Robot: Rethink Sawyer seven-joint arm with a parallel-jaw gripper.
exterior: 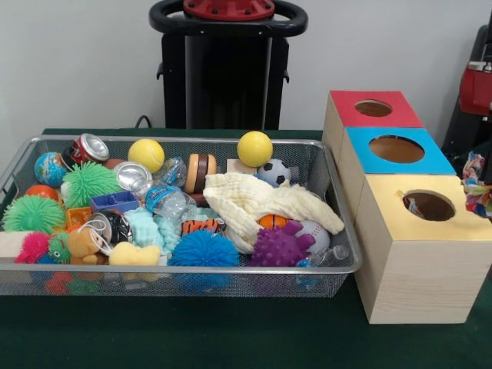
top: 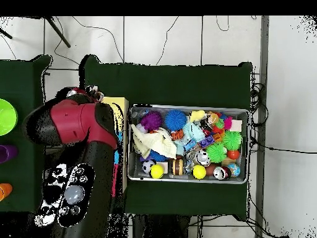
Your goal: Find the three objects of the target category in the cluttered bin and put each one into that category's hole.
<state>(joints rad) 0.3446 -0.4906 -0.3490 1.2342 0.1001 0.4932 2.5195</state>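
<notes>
Gripper (exterior: 480, 157) work is hard to read: it shows only as dark parts cut off at the table's right edge, beside the yellow box (exterior: 419, 254), and the overhead view hides it under the red arm (top: 83, 121), so I cannot tell how far open it is. A many-coloured thing (exterior: 474, 183) hangs just there; whether it is held I cannot tell. My guess is that this is the moment just before a drop into a hole, since the arm is at the boxes and not over the bin (exterior: 338, 261). Something small shows inside the yellow box's hole (exterior: 428, 205); the blue box (exterior: 361, 157) and red box (exterior: 342, 108) behind it look empty. Nothing shows which category is wanted. The next move probably calls for swinging across to the bin and searching. A cream cloth (exterior: 257, 201) near the bin's right end covers several toys, including an orange ball (exterior: 273, 221), and spiky balls, cans and bottles crowd the left end.
</notes>
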